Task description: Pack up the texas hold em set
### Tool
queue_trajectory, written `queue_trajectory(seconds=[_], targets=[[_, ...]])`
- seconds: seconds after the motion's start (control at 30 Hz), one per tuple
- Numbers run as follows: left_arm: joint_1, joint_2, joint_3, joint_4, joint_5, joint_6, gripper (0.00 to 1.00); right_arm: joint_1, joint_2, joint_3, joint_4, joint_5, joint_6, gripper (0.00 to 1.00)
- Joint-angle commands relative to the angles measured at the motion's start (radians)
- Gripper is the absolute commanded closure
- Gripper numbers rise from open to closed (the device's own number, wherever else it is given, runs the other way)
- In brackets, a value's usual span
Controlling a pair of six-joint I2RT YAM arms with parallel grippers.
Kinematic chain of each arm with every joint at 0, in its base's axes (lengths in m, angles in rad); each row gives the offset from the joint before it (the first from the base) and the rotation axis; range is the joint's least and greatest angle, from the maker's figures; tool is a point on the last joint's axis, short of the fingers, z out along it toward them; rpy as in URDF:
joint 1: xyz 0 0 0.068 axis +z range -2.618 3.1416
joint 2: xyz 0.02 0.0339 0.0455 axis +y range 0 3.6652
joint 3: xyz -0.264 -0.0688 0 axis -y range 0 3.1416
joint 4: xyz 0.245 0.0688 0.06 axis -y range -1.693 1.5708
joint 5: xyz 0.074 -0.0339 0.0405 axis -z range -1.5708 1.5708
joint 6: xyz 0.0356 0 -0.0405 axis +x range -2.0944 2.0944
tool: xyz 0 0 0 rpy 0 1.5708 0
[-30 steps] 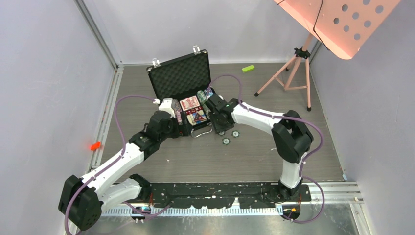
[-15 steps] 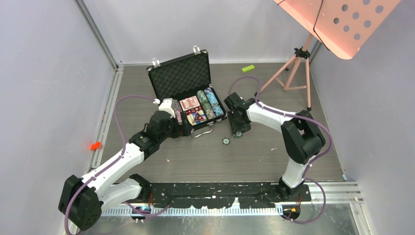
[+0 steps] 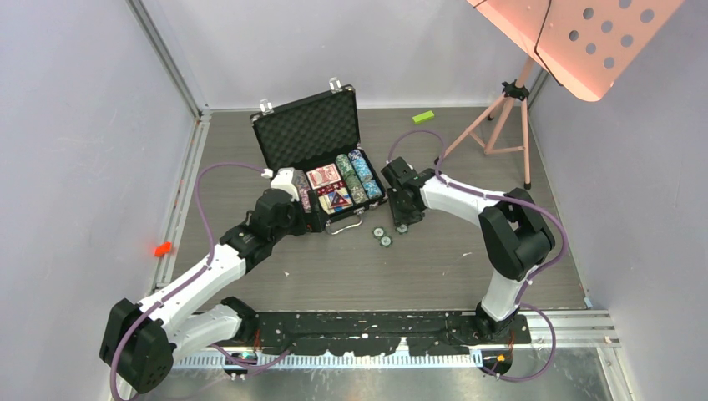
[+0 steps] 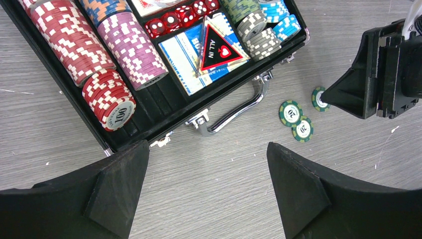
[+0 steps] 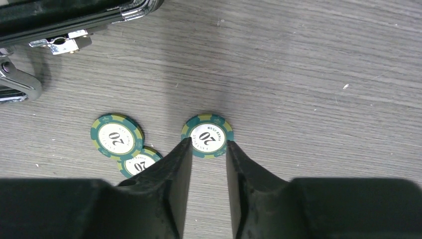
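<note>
The black briefcase [image 3: 307,129] stands open at the back middle, lid up, foam lined. Its tray [image 4: 59,104] holds rows of striped chips [image 4: 64,37], red dice [image 4: 179,17] and a card box [image 4: 199,55] under an "ALL IN" triangle. Three green "20" chips lie flat on the table to the right of the silver handle [image 4: 239,107]. My right gripper [image 5: 209,144] is down at one chip [image 5: 208,136], jaws narrowly apart, tips at its near rim. The other two chips [image 5: 117,136] overlap to its left. My left gripper [image 4: 208,149] hovers wide open before the case's front edge.
A small green block [image 3: 423,117] lies at the back. At the back right stands a pink tripod [image 3: 501,117] with a pink perforated panel [image 3: 576,42] overhead. A small red object [image 3: 162,248] sits by the left wall rail.
My right gripper has shifted a little and come down at the loose chips. A third chip now shows beside the other two. The left arm has not moved.
</note>
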Motion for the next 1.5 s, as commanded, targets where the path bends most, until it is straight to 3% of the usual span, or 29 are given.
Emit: queue_trajectory(seconds=[0.0,0.13,0.23,0.43,0.7,1.0,1.47], targets=[[0.005,-0.016,0.017,0.018,0.002,-0.008,0.08,-0.005,-0.010,0.002,0.022,-0.007,0.004,0.59],[0.005,-0.014,0.015,0.020,0.001,-0.009,0.08,-0.002,-0.026,0.008,0.010,-0.003,0.005,0.44],[0.005,-0.010,0.017,0.021,0.006,-0.008,0.08,-0.002,-0.026,0.010,-0.003,0.030,0.004,0.27],[0.005,-0.007,0.017,0.021,0.005,-0.009,0.08,-0.013,0.002,-0.014,0.020,0.010,0.020,0.25],[0.005,-0.016,0.014,0.015,0.001,-0.006,0.08,-0.025,0.047,-0.039,0.053,-0.028,0.038,0.34],[0.005,-0.013,0.015,0.015,0.002,-0.005,0.08,-0.030,0.014,-0.045,0.043,-0.055,0.045,0.60],[0.005,-0.006,0.016,0.023,0.009,-0.009,0.08,0.062,-0.105,-0.036,-0.014,-0.063,0.078,0.64]])
